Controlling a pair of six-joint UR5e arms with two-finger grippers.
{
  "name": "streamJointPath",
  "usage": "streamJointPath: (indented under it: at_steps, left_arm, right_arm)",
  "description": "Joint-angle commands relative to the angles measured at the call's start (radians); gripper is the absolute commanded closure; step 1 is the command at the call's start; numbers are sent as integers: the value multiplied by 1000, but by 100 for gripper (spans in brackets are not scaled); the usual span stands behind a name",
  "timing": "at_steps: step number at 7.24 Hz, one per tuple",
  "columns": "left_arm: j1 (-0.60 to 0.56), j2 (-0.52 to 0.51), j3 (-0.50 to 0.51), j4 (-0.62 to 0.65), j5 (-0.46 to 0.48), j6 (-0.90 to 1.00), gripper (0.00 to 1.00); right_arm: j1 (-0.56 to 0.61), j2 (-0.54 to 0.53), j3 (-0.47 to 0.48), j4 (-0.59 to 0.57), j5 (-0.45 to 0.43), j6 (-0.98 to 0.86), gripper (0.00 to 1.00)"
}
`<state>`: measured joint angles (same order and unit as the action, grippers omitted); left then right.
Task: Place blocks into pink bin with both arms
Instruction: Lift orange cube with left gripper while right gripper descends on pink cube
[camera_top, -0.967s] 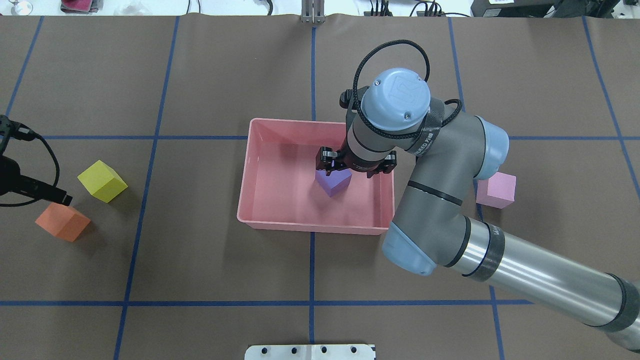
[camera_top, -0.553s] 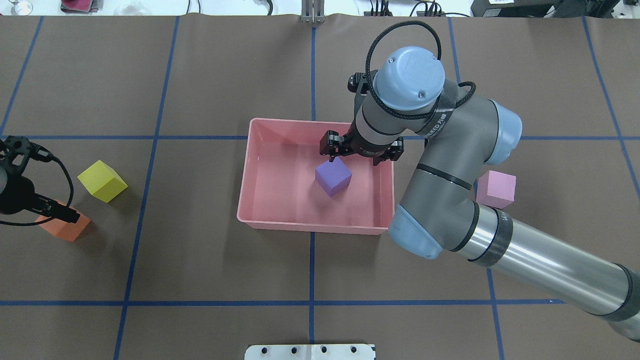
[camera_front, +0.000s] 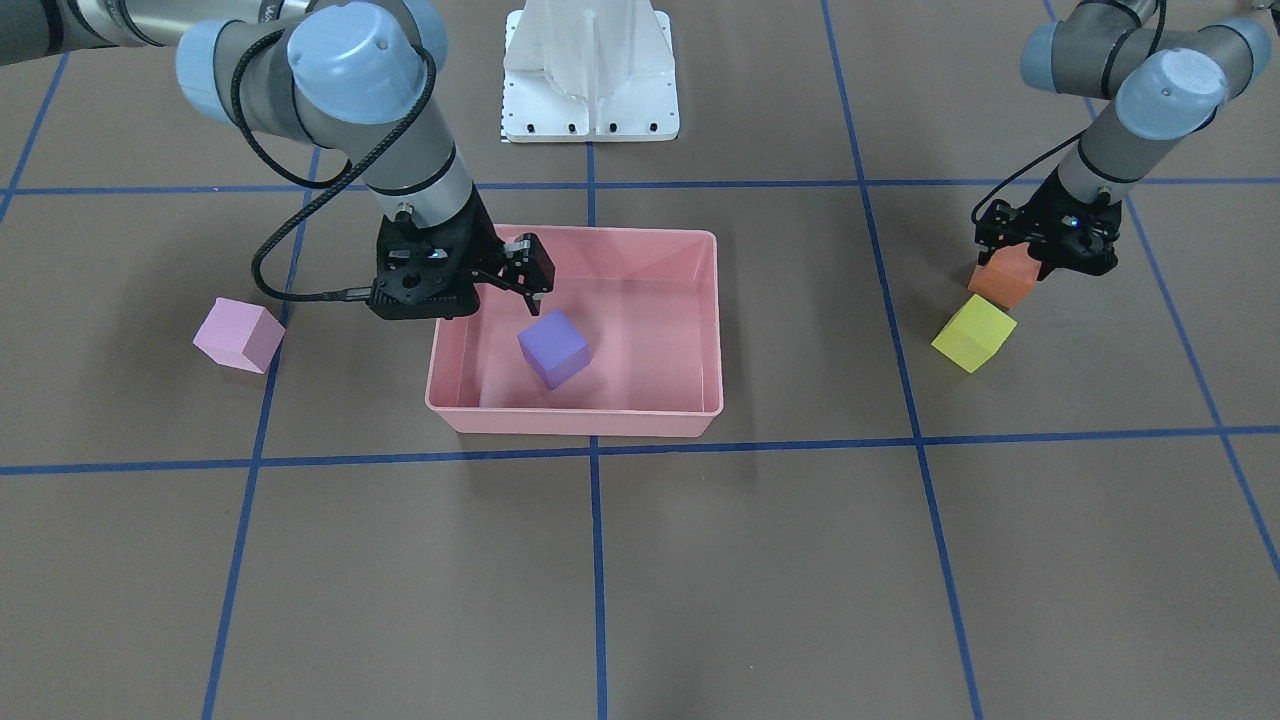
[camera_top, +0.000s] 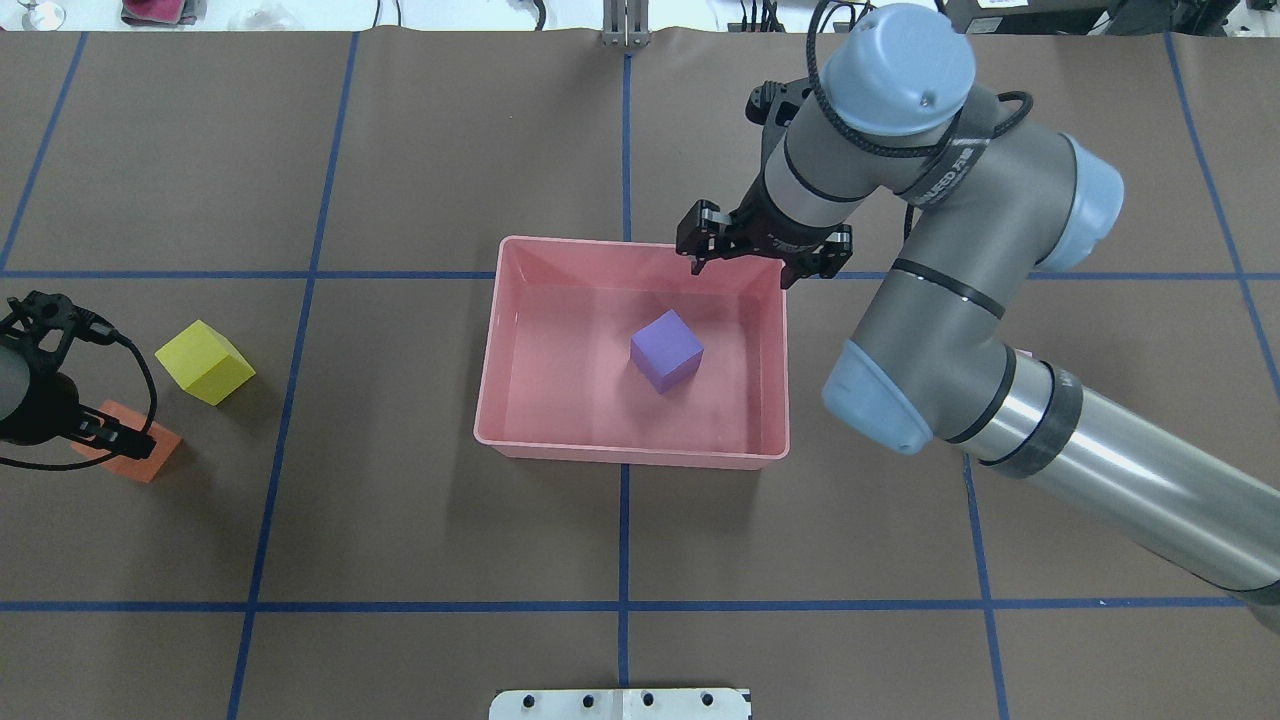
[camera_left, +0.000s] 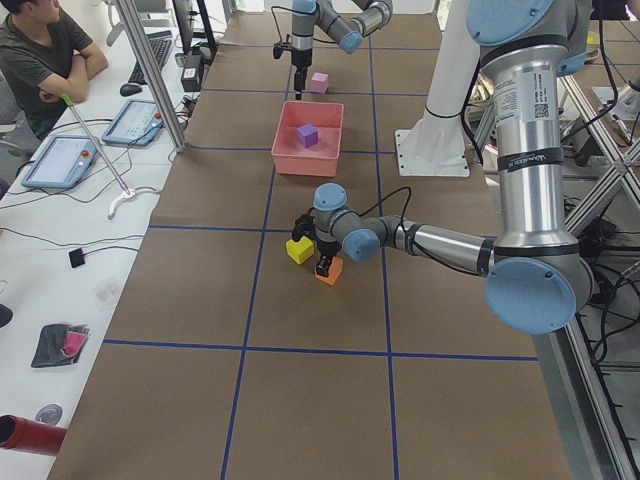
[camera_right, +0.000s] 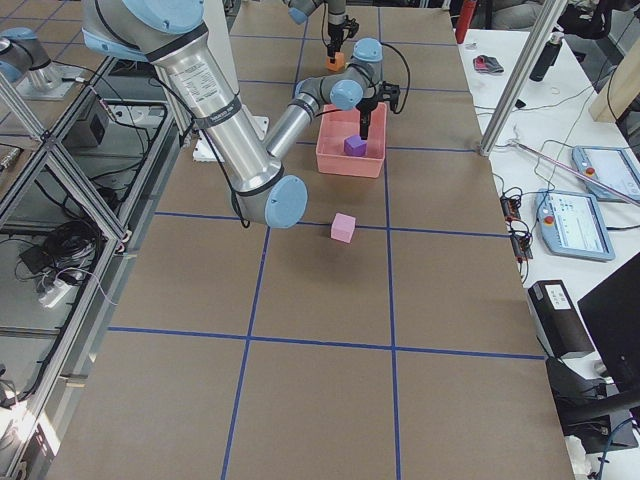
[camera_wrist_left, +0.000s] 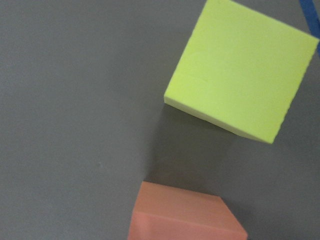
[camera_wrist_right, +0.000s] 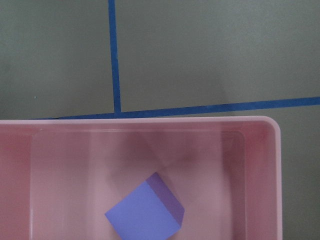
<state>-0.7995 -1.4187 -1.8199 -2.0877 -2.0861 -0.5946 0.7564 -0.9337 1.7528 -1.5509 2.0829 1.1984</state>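
Observation:
The purple block (camera_top: 667, 350) lies inside the pink bin (camera_top: 630, 455), also shown in the right wrist view (camera_wrist_right: 145, 212). My right gripper (camera_top: 762, 262) is open and empty, raised over the bin's far rim. My left gripper (camera_front: 1040, 262) is open and low over the orange block (camera_front: 1003, 283); I cannot tell if its fingers touch it. The yellow block (camera_front: 973, 333) sits just beside the orange one, and both show in the left wrist view (camera_wrist_left: 240, 70) (camera_wrist_left: 185, 215). The light pink block (camera_front: 238, 335) lies on the table beside the right arm, outside the bin.
The white pedestal base (camera_front: 590, 70) stands at the robot's side of the table. Blue tape lines (camera_top: 622, 540) grid the brown cover. An operator (camera_left: 40, 60) sits at a side desk with tablets. The right arm's elbow (camera_top: 880, 400) hangs by the bin's right wall.
My right gripper has let go of the purple block, risen and drawn back to the bin's far rim. My left gripper has moved over the orange block.

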Motion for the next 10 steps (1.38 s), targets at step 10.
streamJointPath:
  at_steps: [10]
  left_arm:
    - [-6, -808, 31, 509, -192, -582, 100]
  right_arm:
    - [162, -465, -35, 115, 179, -271, 1]
